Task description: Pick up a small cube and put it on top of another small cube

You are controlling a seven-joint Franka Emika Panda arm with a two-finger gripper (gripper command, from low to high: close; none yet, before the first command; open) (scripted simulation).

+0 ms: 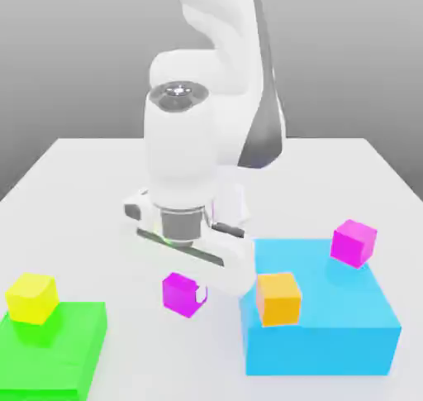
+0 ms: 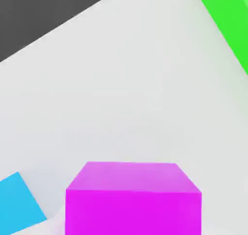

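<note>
Seemingly small cube (image 1: 182, 293) pinched between fingers (image 1: 201, 293), on table (image 1: 83, 193)

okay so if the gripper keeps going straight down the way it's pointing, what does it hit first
Probably the table. The gripper points down, shut on a magenta cube, so that cube's underside would likely touch first; the gap below is hard to judge.

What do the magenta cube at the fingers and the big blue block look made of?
Magenta cube: flat matte colour, sharp edges, no texture or highlights; possibly plastic or painted wood, the render leaves it open. Blue block: same plain matte look, equally undecided.
</note>
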